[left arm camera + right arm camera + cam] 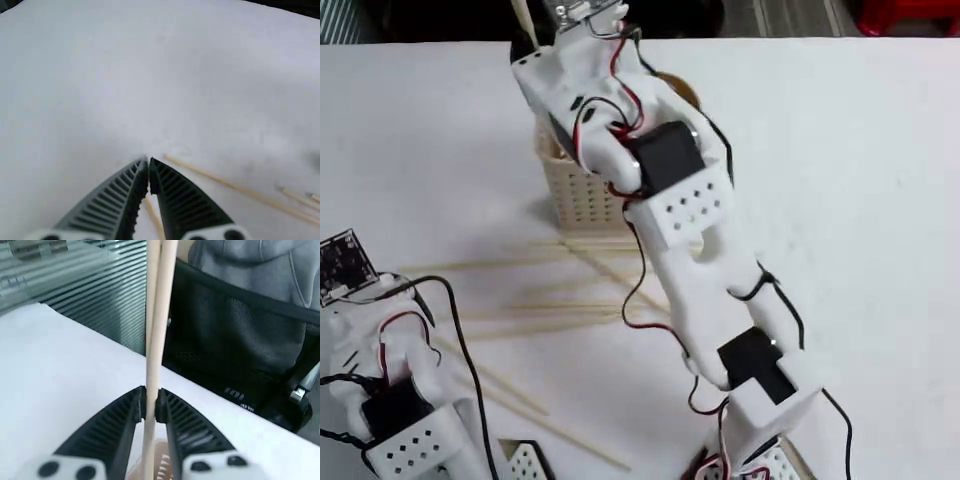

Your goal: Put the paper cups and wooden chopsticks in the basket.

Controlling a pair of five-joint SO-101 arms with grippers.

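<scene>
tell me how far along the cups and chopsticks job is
Done: nothing can be confirmed inside the basket, because an arm covers most of it. In hand: the right gripper is shut on a pair of chopsticks, held upright above the basket. Left: several loose chopsticks lie on the table, and the left gripper is shut and empty near them.
</scene>
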